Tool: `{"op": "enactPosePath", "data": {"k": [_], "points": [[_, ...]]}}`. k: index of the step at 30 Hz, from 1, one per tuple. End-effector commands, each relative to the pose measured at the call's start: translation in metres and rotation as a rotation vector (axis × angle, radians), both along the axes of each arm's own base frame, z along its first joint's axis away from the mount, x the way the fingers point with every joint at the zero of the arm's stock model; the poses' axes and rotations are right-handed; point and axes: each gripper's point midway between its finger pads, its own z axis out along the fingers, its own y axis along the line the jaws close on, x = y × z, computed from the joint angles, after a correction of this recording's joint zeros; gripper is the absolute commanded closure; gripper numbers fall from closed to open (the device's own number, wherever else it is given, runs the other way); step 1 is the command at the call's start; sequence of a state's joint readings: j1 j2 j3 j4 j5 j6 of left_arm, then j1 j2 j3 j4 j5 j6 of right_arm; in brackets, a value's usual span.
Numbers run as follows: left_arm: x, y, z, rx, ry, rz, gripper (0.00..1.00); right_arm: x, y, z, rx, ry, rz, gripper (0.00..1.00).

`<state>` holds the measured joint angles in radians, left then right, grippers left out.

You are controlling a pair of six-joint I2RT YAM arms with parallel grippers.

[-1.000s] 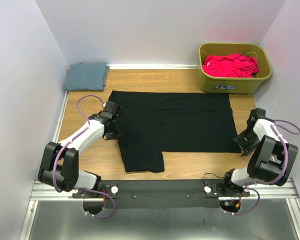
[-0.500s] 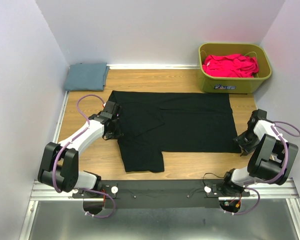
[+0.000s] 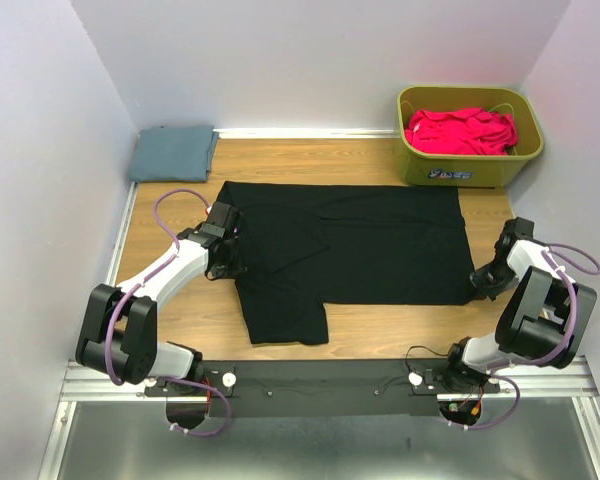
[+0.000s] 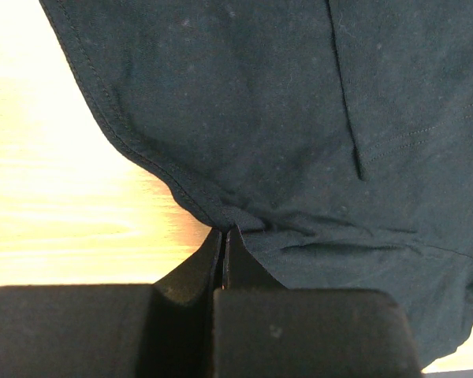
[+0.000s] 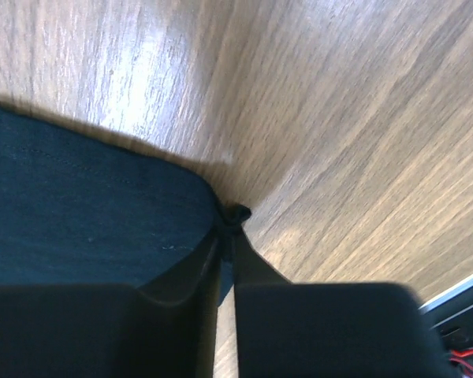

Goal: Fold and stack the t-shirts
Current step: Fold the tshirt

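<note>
A black t-shirt (image 3: 360, 245) lies spread on the wooden table, one sleeve pointing toward the near edge. My left gripper (image 3: 229, 252) is shut on the shirt's left edge; in the left wrist view the hem (image 4: 221, 213) bunches right at the closed fingertips of the left gripper (image 4: 224, 231). My right gripper (image 3: 477, 283) is shut on the shirt's near right corner, and a pinched nub of fabric (image 5: 235, 214) shows above the tips of the right gripper (image 5: 225, 235). A folded grey-blue t-shirt (image 3: 173, 152) lies at the back left.
An olive-green basket (image 3: 468, 165) at the back right holds crumpled pink t-shirts (image 3: 460, 130). Walls close in the table at the left, back and right. Bare wood (image 3: 400, 325) shows between the black shirt and the arm bases.
My right gripper has closed on the shirt's near right corner. The left gripper has stayed shut on the left edge, and the shirt has not shifted.
</note>
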<state>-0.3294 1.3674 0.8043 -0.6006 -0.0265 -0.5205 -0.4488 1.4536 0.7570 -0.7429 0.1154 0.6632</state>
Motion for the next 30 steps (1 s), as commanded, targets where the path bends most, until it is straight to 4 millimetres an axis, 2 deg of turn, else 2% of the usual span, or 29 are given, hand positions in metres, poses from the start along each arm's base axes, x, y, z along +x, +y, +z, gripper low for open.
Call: {"op": "enactPosePath", "data": {"k": [1,4,7,11,15,22,25,30], "points": [[-0.001,0.005,-0.001,0.020,0.007,0.002,1.00,-0.020,-0.005,-0.019,-0.029,0.086,-0.031,0.92],[-0.004,0.007,-0.001,0.021,0.012,0.005,1.00,-0.020,-0.009,-0.014,-0.045,0.097,-0.025,0.99],[-0.008,0.011,-0.002,0.027,0.024,0.005,1.00,-0.022,-0.012,-0.004,-0.057,0.113,-0.026,0.99],[-0.019,0.020,-0.002,0.048,0.056,0.003,1.00,-0.027,-0.006,0.009,-0.031,0.128,-0.022,0.99],[-0.024,0.023,0.006,0.052,0.055,-0.007,1.00,-0.027,-0.003,0.026,-0.021,0.112,-0.002,0.99],[-0.022,0.034,0.029,0.066,0.032,-0.003,1.00,0.003,-0.008,0.055,-0.017,0.002,0.030,0.99],[-0.013,0.041,0.037,0.070,0.008,0.011,1.00,0.013,-0.009,0.059,-0.010,-0.024,0.055,0.99],[0.003,0.051,0.038,0.053,0.005,0.045,1.00,0.026,-0.015,0.058,-0.015,-0.043,0.112,0.99]]}}
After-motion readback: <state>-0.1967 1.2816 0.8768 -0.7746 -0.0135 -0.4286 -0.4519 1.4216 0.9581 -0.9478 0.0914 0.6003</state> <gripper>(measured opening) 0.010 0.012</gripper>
